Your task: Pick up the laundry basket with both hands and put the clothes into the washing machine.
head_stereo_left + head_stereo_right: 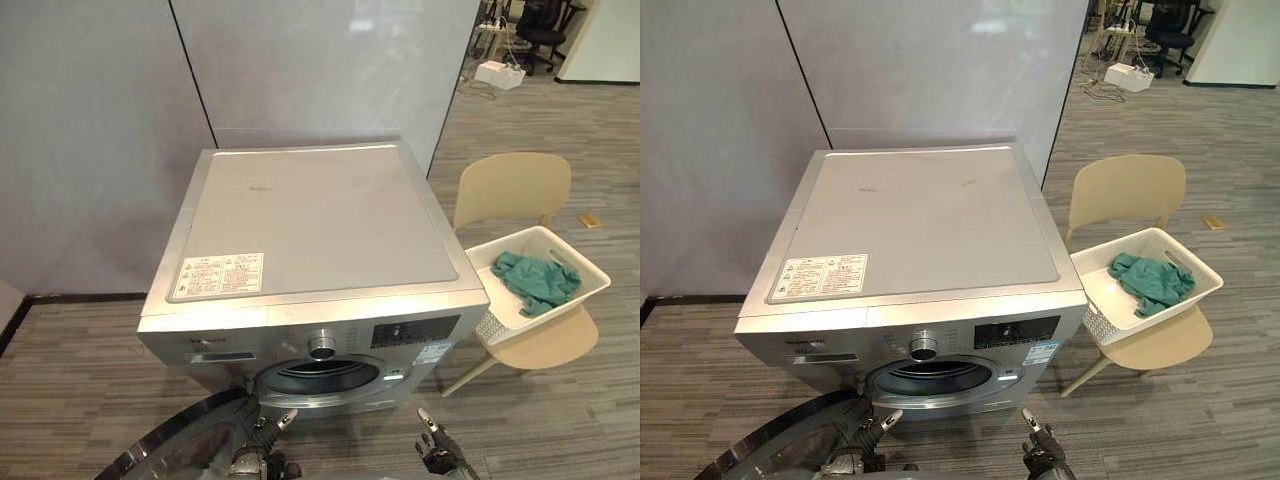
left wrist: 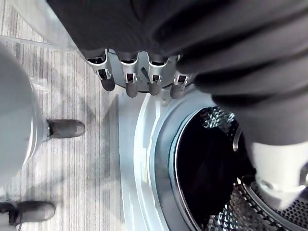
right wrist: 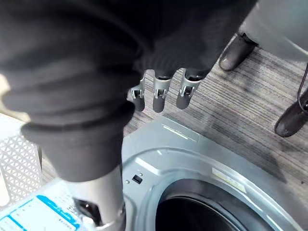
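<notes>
Teal crumpled clothes (image 1: 535,280) lie in your white perforated basket (image 1: 488,323) on a beige moulded chair (image 1: 512,185), beside the silver washing machine (image 1: 310,220). Your left hand (image 2: 139,72) and right hand (image 3: 161,94) hang loose-fingered and empty before the round drum opening (image 1: 320,376).

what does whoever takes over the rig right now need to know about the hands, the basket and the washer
Left hand: open, holding nothing, low in front of the washing machine, near its open door.
Right hand: open, holding nothing, also low in front of the machine.
Laundry basket: sits on the beige chair at the robot's right of the machine, with the green clothes inside. Neither hand touches it.
Done: the door is open.
Left: turn to the chair, grip the basket with both hands, lift it, and put the clothes into the drum.
</notes>
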Available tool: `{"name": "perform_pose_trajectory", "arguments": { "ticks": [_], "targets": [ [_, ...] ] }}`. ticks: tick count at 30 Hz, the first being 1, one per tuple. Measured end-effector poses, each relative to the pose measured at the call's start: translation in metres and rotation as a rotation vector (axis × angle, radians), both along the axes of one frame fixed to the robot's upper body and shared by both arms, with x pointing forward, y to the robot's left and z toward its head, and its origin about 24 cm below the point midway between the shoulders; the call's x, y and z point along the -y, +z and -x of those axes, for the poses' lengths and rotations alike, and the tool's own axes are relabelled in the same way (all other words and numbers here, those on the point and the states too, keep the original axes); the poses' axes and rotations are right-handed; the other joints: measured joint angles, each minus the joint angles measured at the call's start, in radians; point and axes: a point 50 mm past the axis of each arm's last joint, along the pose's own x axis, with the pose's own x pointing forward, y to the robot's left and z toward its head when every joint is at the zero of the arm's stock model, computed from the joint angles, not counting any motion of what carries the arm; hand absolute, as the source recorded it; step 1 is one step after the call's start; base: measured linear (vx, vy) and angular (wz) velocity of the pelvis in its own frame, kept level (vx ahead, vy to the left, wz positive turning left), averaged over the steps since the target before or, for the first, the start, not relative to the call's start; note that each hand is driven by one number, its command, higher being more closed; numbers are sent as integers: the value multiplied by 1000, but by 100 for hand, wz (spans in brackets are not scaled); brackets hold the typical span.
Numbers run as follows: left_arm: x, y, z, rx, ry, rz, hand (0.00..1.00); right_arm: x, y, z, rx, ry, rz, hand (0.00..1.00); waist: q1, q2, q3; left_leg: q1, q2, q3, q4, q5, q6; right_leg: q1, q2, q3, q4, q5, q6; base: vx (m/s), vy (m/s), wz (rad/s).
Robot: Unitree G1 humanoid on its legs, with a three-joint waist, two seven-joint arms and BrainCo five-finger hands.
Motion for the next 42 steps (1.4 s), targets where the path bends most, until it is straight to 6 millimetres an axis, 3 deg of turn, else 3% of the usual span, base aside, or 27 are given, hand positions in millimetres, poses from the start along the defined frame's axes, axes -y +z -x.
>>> {"name": "perform_pose_trajectory", "arguments": {
  "ticks": [1, 3, 7, 9, 10, 11, 13, 14, 15, 16, 17, 18, 21, 24, 26, 27, 29, 31, 32, 34, 35, 37, 38, 39, 40, 42],
  "targets": [
    [-2, 1, -2, 5, -17, -16, 0, -1, 0, -1, 1, 8, 1, 0, 0, -2, 5, -15, 0, -6, 27, -7, -1, 3, 0, -5, 0, 4, 3, -33, -11, 49],
    [0, 5, -12, 43, -68, -44, 0, -3, 2, -10, 15, 44, 10, 0, 3, 10, 35, -98, 20, -19, 222, -88, 2, 17, 14, -23, 6, 21, 7, -93, 5, 23],
    [7, 5, -12, 45, -73, -28, 0, -1, 7, -26, 52, 82, 33, 0, 2, 63, 60, -165, 61, -9, 419, -202, 15, 11, 28, -16, 18, 17, 2, -152, 51, -21],
    [10, 4, -9, 33, -87, -7, 0, 4, 7, -24, 47, 89, 45, 0, -1, 95, 63, -174, 70, 3, 479, -250, 35, 13, 29, -3, 33, 14, 3, -184, 164, -27],
    [9, 3, -8, 30, -78, -7, 0, 4, 6, -21, 37, 91, 41, 0, -2, 98, 62, -168, 69, 13, 467, -257, 34, 13, 26, 6, 38, 8, 0, -175, 211, -40],
    [6, 3, -7, 28, -63, -9, 0, 4, 5, -19, 32, 95, 36, 0, -1, 92, 61, -154, 46, 38, 413, -250, 31, 1, 10, 22, 38, 7, 2, -116, 166, -44],
    [-9, 1, -1, 5, -59, -40, 0, -5, 3, -13, 14, 104, 13, 0, -5, 39, 25, -107, -15, 74, 231, -210, 22, -42, -37, 61, 17, -1, -17, -57, 124, -30],
    [-15, 3, -7, 13, -75, -54, 0, -6, 0, -5, -5, 99, 11, 0, -6, 0, 20, -105, -32, 91, 279, -204, 40, -68, -65, 63, -4, 1, -10, 8, 139, -21],
    [-12, 2, -4, 5, -82, -48, 0, 0, 1, -6, 2, 105, 32, 0, -4, 30, 17, -63, -12, 69, 208, -191, 50, -76, -36, 61, -13, 3, -10, 11, 115, -14],
    [-16, 1, -3, -10, -84, -57, 0, -1, 1, -6, -2, 113, 31, 0, -8, 11, 15, -51, -38, 73, 162, -164, 56, -73, -53, 78, -18, 25, 11, 44, 110, -2],
    [-18, -1, 0, -26, -97, -65, 0, 1, 0, -1, -7, 112, 38, 0, -31, 5, 20, -21, -56, 83, 76, -131, 55, -90, -58, 98, -27, 42, -10, 25, 113, 13],
    [-20, 0, -3, -22, -99, -70, 0, 2, 1, -1, -3, 124, 46, 0, -42, -23, 23, -12, -62, 110, 48, -115, 59, -104, -62, 121, -22, 75, 2, 21, 130, -2],
    [-29, 1, -4, -27, -99, -92, 0, 0, 1, -1, 12, 169, 44, 0, -46, -27, 36, -19, -36, 217, 48, -118, 62, -184, -34, 179, 10, 138, 31, 39, 58, -103],
    [-34, -1, 0, -51, -105, -105, 0, 1, 3, -7, 40, 192, 52, 0, -59, -23, 42, -42, 8, 345, 61, -117, 80, -235, 2, 161, -30, 224, 8, 15, 1, -137],
    [-36, -1, -2, -59, -99, -108, 0, 10, 4, -7, 36, 197, 76, 0, -58, -11, 60, -27, 33, 431, 69, -117, 83, -260, -32, 5, 66, 166, -28, 53, -43, -126],
    [-37, -1, -1, -61, -98, -110, 0, 12, 3, -5, 30, 196, 80, 0, -59, -11, 61, -23, 37, 434, 80, -118, 82, -257, -48, -11, 91, 156, -32, 102, -127, -110],
    [-38, -1, 1, -66, -95, -112, 0, 20, 3, -1, 20, 178, 95, 0, -55, 7, 74, 7, 57, 428, 109, -128, 66, -247, -99, -28, 145, 132, -28, 105, -224, -86],
    [-40, -1, 2, -68, -96, -117, 0, 27, 3, 2, 14, 150, 107, 0, -54, 19, 83, 34, 86, 427, 128, -160, 21, -233, -141, -25, 160, 132, -27, 74, -280, -42],
    [-46, 0, 2, -68, -101, -131, 0, 26, 0, 9, -10, 142, 100, 0, -58, -9, 81, 49, 92, 427, 131, -167, -8, -212, -161, 2, 146, 109, 42, 44, -252, -6],
    [-52, 0, 6, -70, -97, -141, 0, 24, -5, 24, -66, 141, 85, 0, -49, -35, 76, 71, 102, 423, 121, -158, -51, -164, -145, -3, 81, 50, 116, 72, -376, -13],
    [-45, -3, 11, -82, -83, -117, 0, 26, -7, 33, -102, 146, 83, 0, -47, -3, 78, 85, 141, 418, 106, -140, -86, -137, -102, -20, 64, 51, 96, 123, -432, -15],
    [-43, -4, 14, -88, -70, -103, 0, 36, -8, 41, -127, 122, 96, 0, -54, 29, 83, 104, 206, 398, 120, -136, -112, -102, -40, -32, 65, 34, 65, 112, -315, 7],
    [-44, -4, 16, -92, -63, -103, 0, 38, -8, 45, -139, 121, 99, 0, -56, 33, 88, 102, 273, 372, 195, -158, -145, -59, 11, -55, 61, 20, 39, 80, -286, 15],
    [-45, -4, 16, -87, -53, -104, 0, 38, -8, 47, -143, 121, 99, 0, -50, 32, 89, 88, 314, 361, 266, -165, -148, -40, 38, -56, 55, 10, 18, 58, -287, 13],
    [-46, -3, 15, -79, -43, -104, 0, 38, -8, 47, -143, 120, 98, 0, -46, 31, 91, 64, 343, 352, 332, -172, -136, -30, 54, -58, 51, 6, 7, 23, -305, -1],
    [-50, 2, 5, -27, -22, -110, 0, 39, -8, 45, -137, 140, 107, 0, -34, 41, 102, -101, 475, 280, 687, -181, 53, -9, 119, -54, 52, -21, -45, -20, -281, -11]
  ]
}}
